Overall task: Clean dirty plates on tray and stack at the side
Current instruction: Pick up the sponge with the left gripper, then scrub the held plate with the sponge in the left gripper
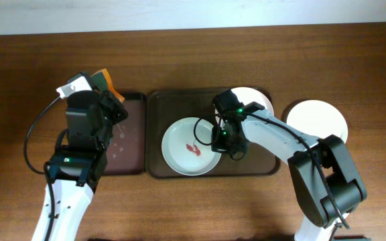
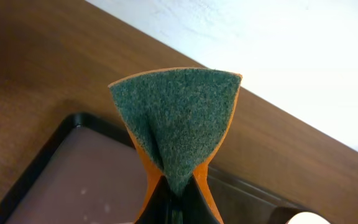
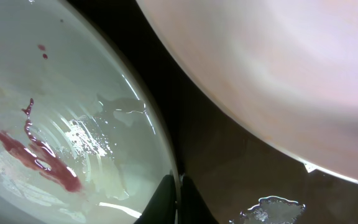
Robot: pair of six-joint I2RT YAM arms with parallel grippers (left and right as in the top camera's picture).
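Note:
A white plate [image 1: 183, 148] with a red sauce smear lies on the large dark brown tray [image 1: 154, 167]. My right gripper [image 1: 221, 138] is shut on this plate's right rim; the right wrist view shows the fingers [image 3: 178, 196] pinching the rim of the smeared plate [image 3: 55, 124]. A second white plate [image 1: 260, 100] sits at the tray's far right corner, and it also shows in the right wrist view [image 3: 278, 68]. A third white plate [image 1: 319, 120] lies on the bare wood tabletop to the right. My left gripper [image 1: 109, 94] is shut on an orange and green sponge [image 2: 176, 118].
The smaller, narrower dark tray [image 1: 131, 144] lies left of the large tray, under my left arm; it also shows in the left wrist view [image 2: 73, 174]. A wet patch [image 3: 272, 208] glistens on the large tray's floor. The table's far edge meets a white wall.

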